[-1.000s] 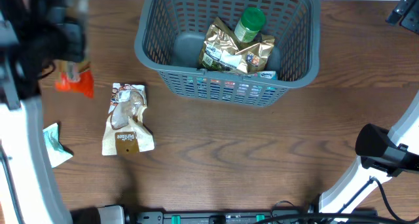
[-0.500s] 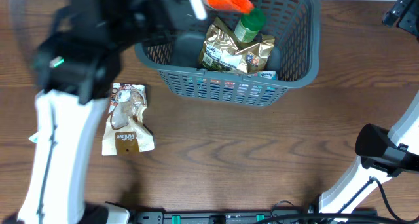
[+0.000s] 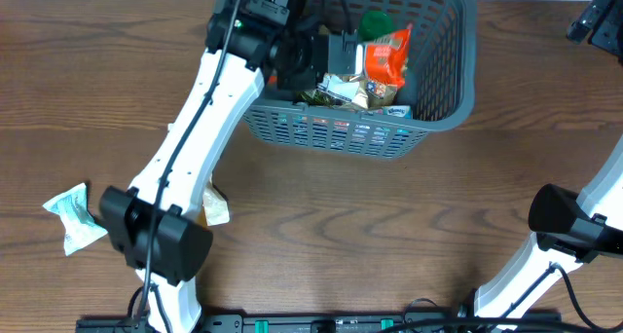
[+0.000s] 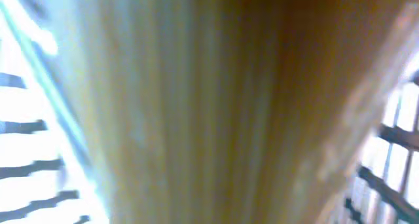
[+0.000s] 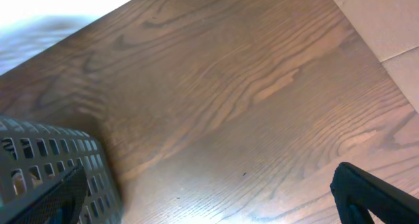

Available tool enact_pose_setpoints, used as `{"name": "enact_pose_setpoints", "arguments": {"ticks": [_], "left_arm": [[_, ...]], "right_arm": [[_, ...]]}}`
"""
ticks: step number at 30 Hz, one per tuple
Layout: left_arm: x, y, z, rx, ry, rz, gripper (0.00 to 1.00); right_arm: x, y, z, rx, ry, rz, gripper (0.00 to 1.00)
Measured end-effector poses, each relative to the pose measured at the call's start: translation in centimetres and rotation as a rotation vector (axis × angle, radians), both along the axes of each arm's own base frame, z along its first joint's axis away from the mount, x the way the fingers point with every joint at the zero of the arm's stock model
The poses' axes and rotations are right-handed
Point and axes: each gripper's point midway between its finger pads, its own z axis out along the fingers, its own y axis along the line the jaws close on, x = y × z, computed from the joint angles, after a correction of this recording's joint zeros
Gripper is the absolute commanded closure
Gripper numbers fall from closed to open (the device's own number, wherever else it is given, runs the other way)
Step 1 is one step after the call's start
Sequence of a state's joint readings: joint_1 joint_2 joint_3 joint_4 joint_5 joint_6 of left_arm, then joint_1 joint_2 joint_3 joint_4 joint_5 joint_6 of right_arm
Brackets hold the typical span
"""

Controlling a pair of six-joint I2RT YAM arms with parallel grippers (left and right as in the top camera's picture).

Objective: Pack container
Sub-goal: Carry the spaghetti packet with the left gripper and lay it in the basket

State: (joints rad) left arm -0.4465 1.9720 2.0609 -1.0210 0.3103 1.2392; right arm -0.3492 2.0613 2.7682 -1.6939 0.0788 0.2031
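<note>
Release of the orange packet point(image 3: 386, 60) is best made low inside the basket point(image 3: 463, 70) at the table's point(image 3: 409, 216) far centre, clear of the bottle point(image 3: 375, 23); the left end effector point(image 3: 358, 58) is clenched on it.

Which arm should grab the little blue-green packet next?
Left, likely: the packet lies at the left of the table, near the base of the left arm; the right arm sits far across, past the basket.
</note>
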Motion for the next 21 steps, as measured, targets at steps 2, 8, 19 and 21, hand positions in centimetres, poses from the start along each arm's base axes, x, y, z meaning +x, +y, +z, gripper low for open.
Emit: {"name": "enact_pose_setpoints", "arguments": {"ticks": [2,8,19,21], "left_arm": [[-0.8,0.5,-1.7,0.036,0.072,0.002,0.94],[-2.6,1.4,-4.8,0.107,0.208,-0.005,0.74],[-2.1,1.2,-4.4,0.093,0.182,-0.011,0.02],[-2.2,1.4,-4.4,0.098,0.19,-0.007,0.02]], "right_arm": [[0.0,0.0,0.0,-0.001,0.0,0.002,0.01],[0.4,-0.1,0.3,-0.011,-0.018,0.007,0.01],[0.6,-0.2,0.4,-0.019,-0.025,0.014,0.01],[0.6,-0.2,0.4,-0.021,-0.024,0.017,0.01]]}}
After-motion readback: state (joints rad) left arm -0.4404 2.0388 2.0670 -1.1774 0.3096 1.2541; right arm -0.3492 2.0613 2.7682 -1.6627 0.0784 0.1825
